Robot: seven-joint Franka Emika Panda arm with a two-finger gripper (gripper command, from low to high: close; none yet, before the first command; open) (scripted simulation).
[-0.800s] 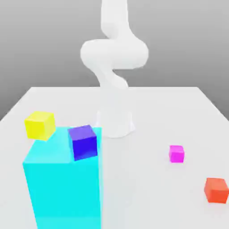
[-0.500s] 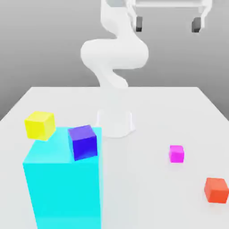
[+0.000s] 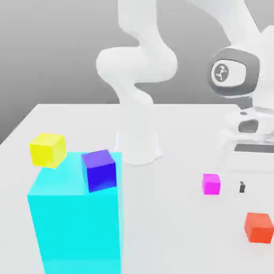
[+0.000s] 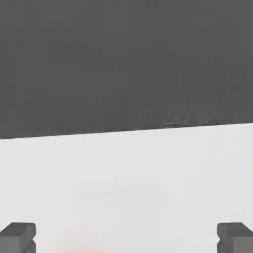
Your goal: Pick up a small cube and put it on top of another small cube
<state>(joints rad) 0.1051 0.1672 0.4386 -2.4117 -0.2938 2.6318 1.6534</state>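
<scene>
Above the white table (image 3: 176, 128), the wide-apart, empty gripper (image 4: 126, 238) seems to be approaching; next, align over the orange-red cube (image 3: 259, 228).

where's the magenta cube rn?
Exterior view, right of centre: the magenta cube sits on the table, between the robot's base and the orange-red cube.

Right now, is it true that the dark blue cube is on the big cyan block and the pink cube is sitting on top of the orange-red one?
The pink cube isn't on top of the orange-red cube: the exterior view shows them apart on the table. The dark blue cube part is fine.
</scene>
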